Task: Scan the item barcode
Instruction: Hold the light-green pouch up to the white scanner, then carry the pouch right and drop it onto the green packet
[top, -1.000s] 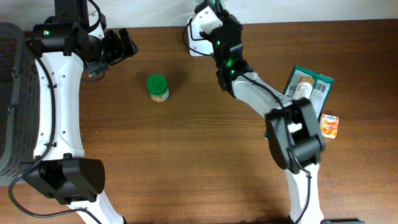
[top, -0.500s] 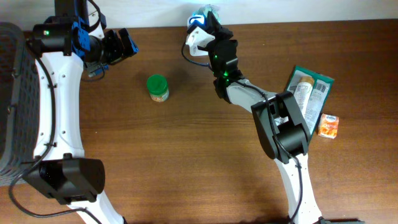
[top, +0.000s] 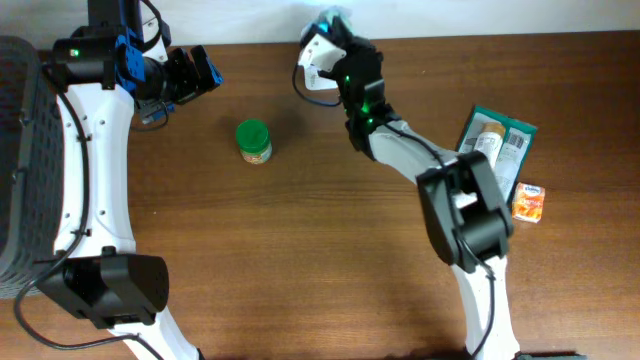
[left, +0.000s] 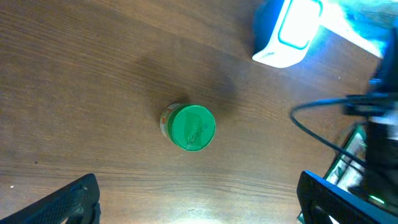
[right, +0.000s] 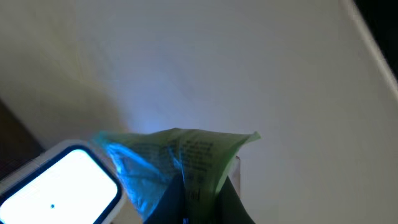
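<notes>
Green film printed with small text fills the middle of the right wrist view: the green packet (right: 186, 152) is pinched by its lower part in the right gripper (right: 185, 202), whose jaws are drawn narrow onto it. At about 8 o'clock of the packet sits the white scanner (right: 59, 190), its window lit, and blue light falls across the packet's near side. From overhead the scanner (top: 317, 66) stands at 12 o'clock on the wooden table (top: 300, 250), by the far edge, with the packet held just above it towards 1 o'clock, its outline washed out by glare. The left gripper (top: 192, 72) hangs at roughly 10 o'clock of the table, jaws spread wide and holding nothing. Its wrist camera looks down on a green-lidded jar (left: 191, 127) standing upright, clear of the two dark fingers (left: 65, 202). At 3 o'clock lie a dark green pack (top: 510, 140) with a bottle (top: 487, 145) on it and, at its 5 o'clock, a small orange carton (top: 529, 203). A grey basket (top: 15, 150) sits at 9 o'clock.
</notes>
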